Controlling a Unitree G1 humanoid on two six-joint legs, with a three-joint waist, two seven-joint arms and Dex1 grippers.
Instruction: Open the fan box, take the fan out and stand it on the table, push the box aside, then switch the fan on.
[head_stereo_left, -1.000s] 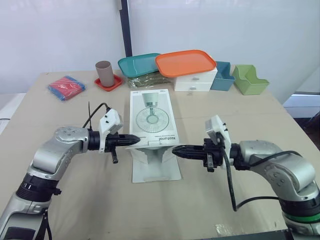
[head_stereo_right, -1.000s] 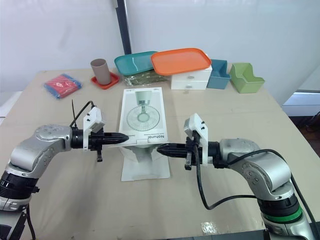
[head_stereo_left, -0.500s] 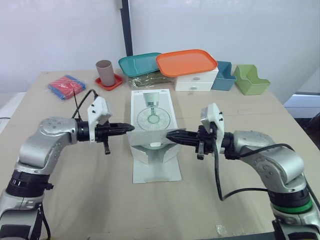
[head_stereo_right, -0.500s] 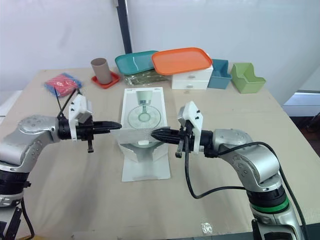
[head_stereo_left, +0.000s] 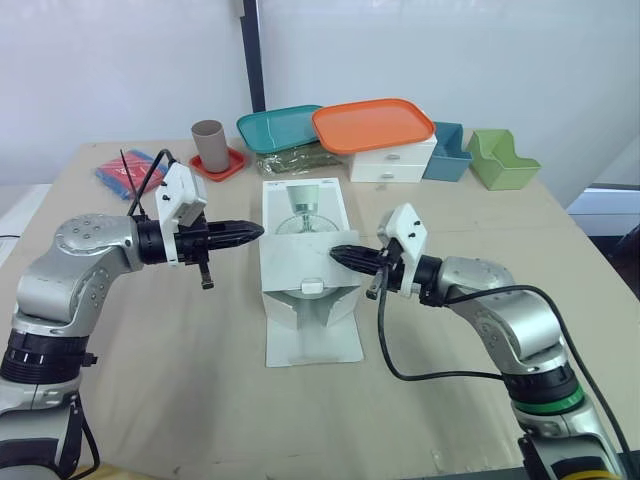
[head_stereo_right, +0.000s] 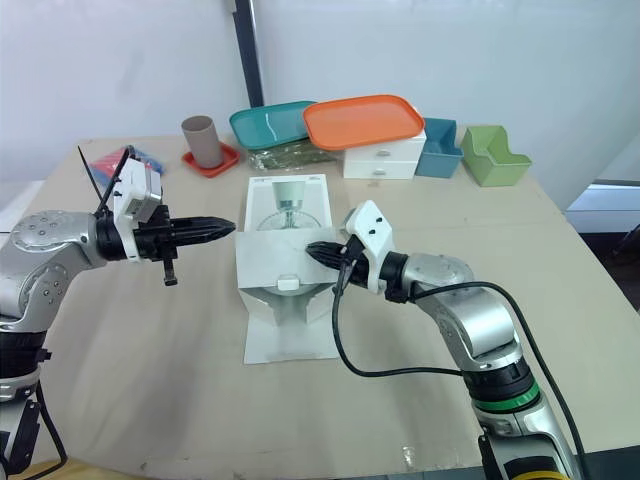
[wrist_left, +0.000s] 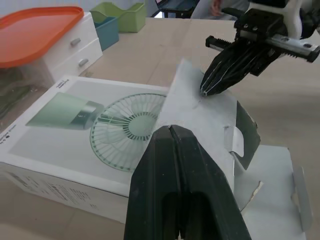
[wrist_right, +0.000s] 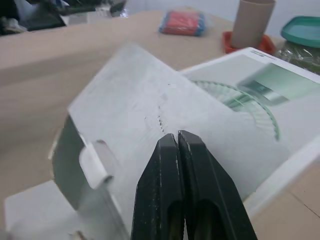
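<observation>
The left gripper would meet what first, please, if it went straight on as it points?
Probably the raised flap of the fan box, with the right gripper beyond it; depth is unclear, so the left gripper might skim the flap's edge.

Desk (head_stereo_left: 200, 400) is overlooked from its near edge by both eyes; box flap (wrist_left: 200, 125) is shared by close wrist views.

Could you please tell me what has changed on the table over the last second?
The left gripper and right gripper, both shut, moved away from the robot along the fan box, pushing its end flap up from low to standing over the box top. Nothing was gripped. The box, orange tray and brown cup stayed put.
</observation>
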